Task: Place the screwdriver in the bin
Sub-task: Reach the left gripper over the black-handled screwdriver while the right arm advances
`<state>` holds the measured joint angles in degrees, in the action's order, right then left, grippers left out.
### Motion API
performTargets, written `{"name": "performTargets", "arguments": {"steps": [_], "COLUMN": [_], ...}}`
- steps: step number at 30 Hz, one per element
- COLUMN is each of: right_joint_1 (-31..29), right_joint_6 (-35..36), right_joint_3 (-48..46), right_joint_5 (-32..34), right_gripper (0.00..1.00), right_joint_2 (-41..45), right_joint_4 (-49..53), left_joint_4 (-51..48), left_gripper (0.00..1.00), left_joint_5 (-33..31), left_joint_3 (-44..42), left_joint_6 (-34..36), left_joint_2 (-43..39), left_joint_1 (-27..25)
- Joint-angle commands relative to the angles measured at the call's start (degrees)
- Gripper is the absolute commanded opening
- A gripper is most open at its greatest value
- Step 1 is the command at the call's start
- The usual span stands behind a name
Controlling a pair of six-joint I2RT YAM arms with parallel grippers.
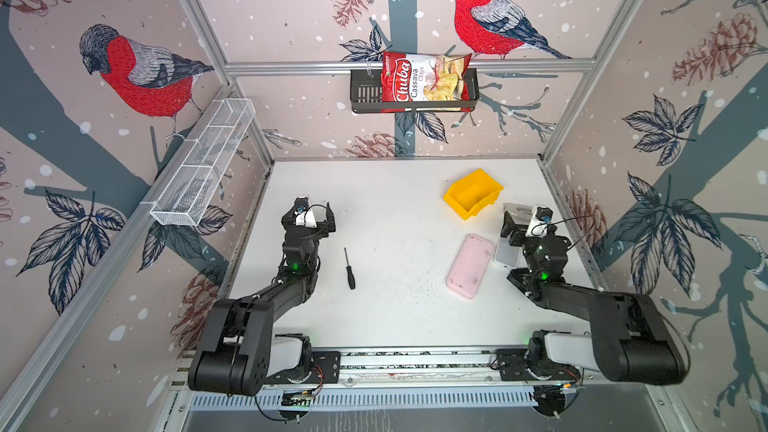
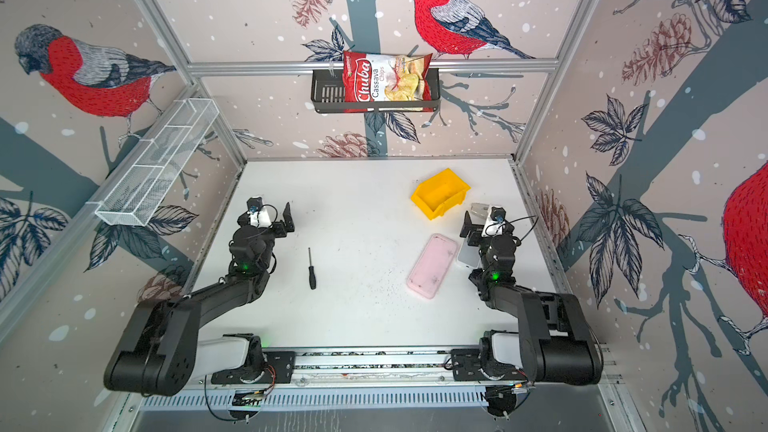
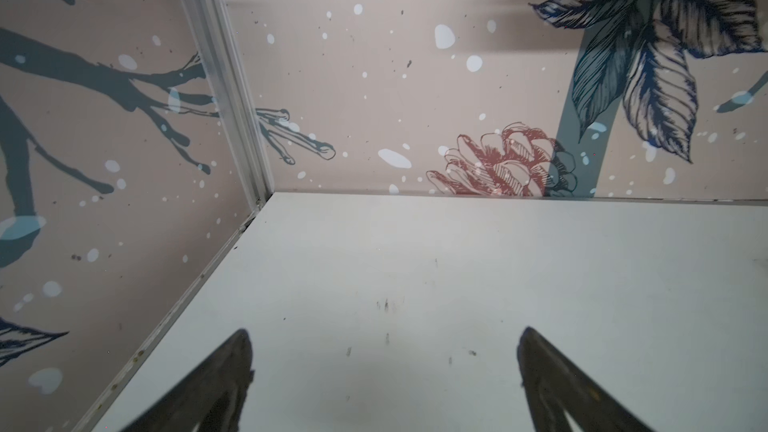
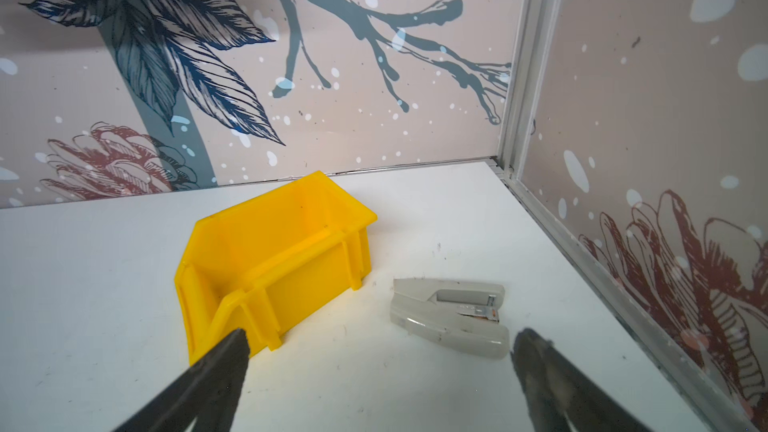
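1. Right wrist view: the right hand (image 4: 380, 336) is seen spread wide and empty, close to the yellow bin (image 4: 309, 280) and a grey stapler (image 4: 451, 313).
2. The left hand (image 3: 384, 334) is likewise held spread above the worktop (image 3: 457, 263).
3. The screwdriver (image 1: 349, 269) is pictured in both top views lying flat on the worktop near the left hand, well apart from the bin.

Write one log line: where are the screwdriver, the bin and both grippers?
screwdriver: flat on table, untouched | bin: upright, empty | left gripper: open, holding nothing | right gripper: open, near bin
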<state>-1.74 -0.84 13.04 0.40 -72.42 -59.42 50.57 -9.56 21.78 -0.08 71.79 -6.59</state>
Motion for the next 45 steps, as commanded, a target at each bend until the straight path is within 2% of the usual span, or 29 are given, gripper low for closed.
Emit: {"name": "performTargets", "arguments": {"steps": [1,7,12,17,20,26,31,40,45], "right_joint_1": [-1.2,-5.5,-9.8,-15.9,-21.1,-29.9,-36.2,-46.0,-47.9], "right_joint_6": [4.0,8.6,13.8,18.5,21.2,23.7,26.1,27.2,26.7], "right_joint_3": [0.9,2.0,4.6,8.4,10.8,13.8,18.3,21.0,21.1], "right_joint_5": [-2.1,-3.7,-9.7,-14.6,-14.9,-15.0,-18.3,-16.6,-16.5], "right_gripper": [1.0,0.99,0.99,0.99,0.99,1.0,1.0,0.99,1.0], "right_joint_2": [4.4,14.6,20.8,23.3,23.2,20.4,15.8,9.0,7.3], "right_joint_4": [7.5,19.1,29.9,39.6,44.1,45.2,48.2,47.7,47.0], "left_joint_4": [-15.9,-36.1,-47.2,-60.3,-66.7,-72.5,-78.7,-86.8,-90.7], "left_gripper": [0.98,0.98,0.98,0.98,0.98,0.98,0.97,0.95,0.84], "left_joint_5": [2.9,4.3,6.2,7.8,8.6,11.8,11.1,12.7,9.7], "left_joint_3": [3.5,7.9,9.4,15.2,17.5,18.5,19.9,24.0,27.2], "left_joint_6": [-3.1,-13.3,-19.1,-25.1,-29.0,-35.6,-36.7,-34.8,-36.5], "left_joint_2": [-3.1,-8.8,-11.6,-11.1,-10.1,-9.3,-6.9,6.2,12.3], "left_joint_1": [-1.7,-4.9,-5.9,-8.0,-10.0,-11.4,-11.3,-12.7,-16.4]}}
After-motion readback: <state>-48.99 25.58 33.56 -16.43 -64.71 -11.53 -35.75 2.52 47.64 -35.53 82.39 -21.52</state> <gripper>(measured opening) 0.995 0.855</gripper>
